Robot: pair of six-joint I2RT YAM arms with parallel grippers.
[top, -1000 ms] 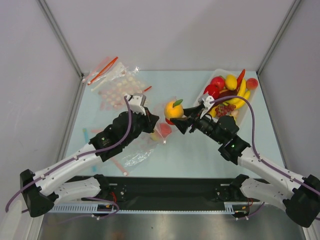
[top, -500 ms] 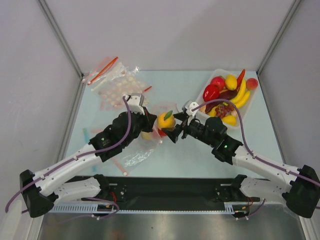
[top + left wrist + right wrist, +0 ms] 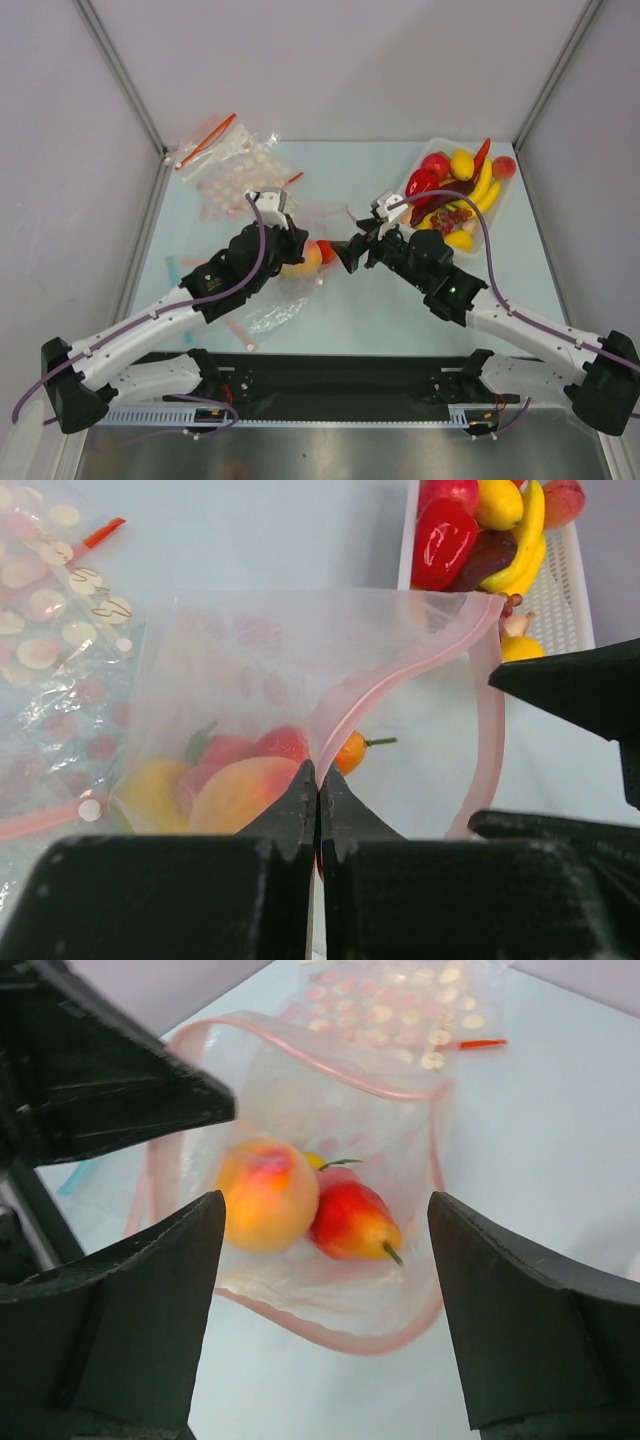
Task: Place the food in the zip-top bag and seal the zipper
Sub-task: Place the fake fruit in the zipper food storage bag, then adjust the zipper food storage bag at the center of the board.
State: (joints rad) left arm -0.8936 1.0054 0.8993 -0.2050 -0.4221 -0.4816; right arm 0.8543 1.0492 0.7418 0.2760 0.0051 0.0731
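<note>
The zip-top bag [image 3: 272, 300] lies left of centre, its mouth held open. My left gripper [image 3: 296, 238] is shut on the upper lip of its pink-red zipper [image 3: 400, 676], seen close in the left wrist view [image 3: 318, 776]. Inside the bag lie an orange peach [image 3: 266, 1194], a red-yellow fruit [image 3: 350, 1222] and a small orange piece [image 3: 351, 751]. My right gripper [image 3: 352, 250] is open and empty just outside the bag's mouth [image 3: 325, 1210]. More food, including a red pepper [image 3: 443, 542] and an eggplant [image 3: 482, 560], lies in the white tray [image 3: 497, 212].
Clear bags printed with pale dots [image 3: 235, 168] lie at the back left, with a red strip [image 3: 207, 141] beside them. A thin blue strip [image 3: 172, 270] lies at the left edge. Grey walls enclose the table on three sides.
My right gripper carried the orange peach leftwards to the bag's mouth and let it go. The peach now lies inside the bag. My left gripper kept its hold on the bag.
</note>
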